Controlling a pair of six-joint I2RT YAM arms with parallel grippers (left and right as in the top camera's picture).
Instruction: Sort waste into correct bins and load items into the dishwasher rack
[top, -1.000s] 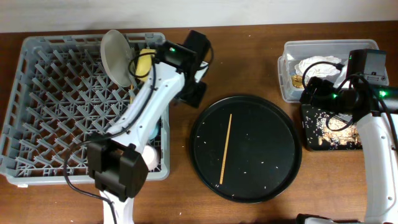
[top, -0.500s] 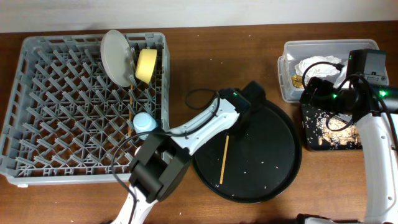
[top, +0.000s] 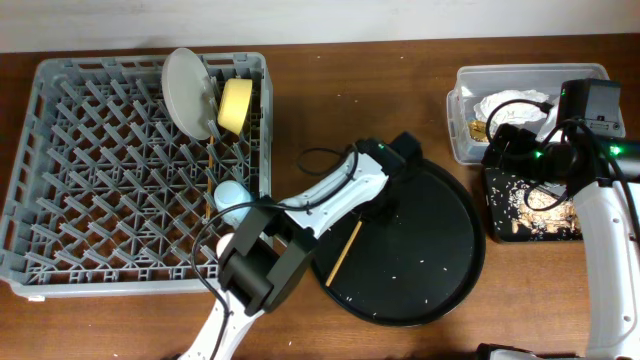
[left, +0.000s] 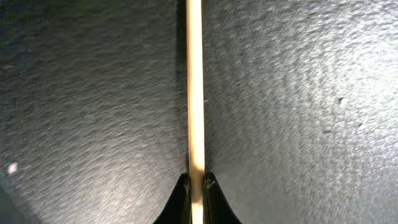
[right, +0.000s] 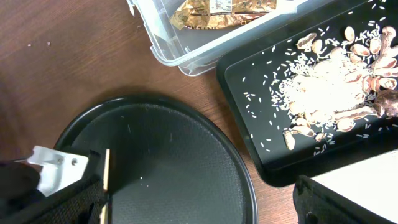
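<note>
Between the tips of the left claw (left: 196, 182) a wooden chopstick (left: 195, 93) was pinched near one end. The tips were all but shut against its sides, and its length ran out ahead of the claw over the round black tray (top: 440, 285); whether it had lifted clear I could not tell. The step in hand looked to be loading this chopstick. The dishwasher rack (top: 60, 200) lay apart from the claw, past the tray's rim, with the white plate (top: 187, 92), yellow bowl (top: 236, 105) and blue cup (top: 232, 196) on its nearer side. The next move called for a clean lift, a swing over the rack wall, and a release among the pegs. The right claw (top: 507, 143) hung well away over the black rectangular tray (top: 500, 228), beside the clear tub (top: 460, 150); it was wide open.
</note>
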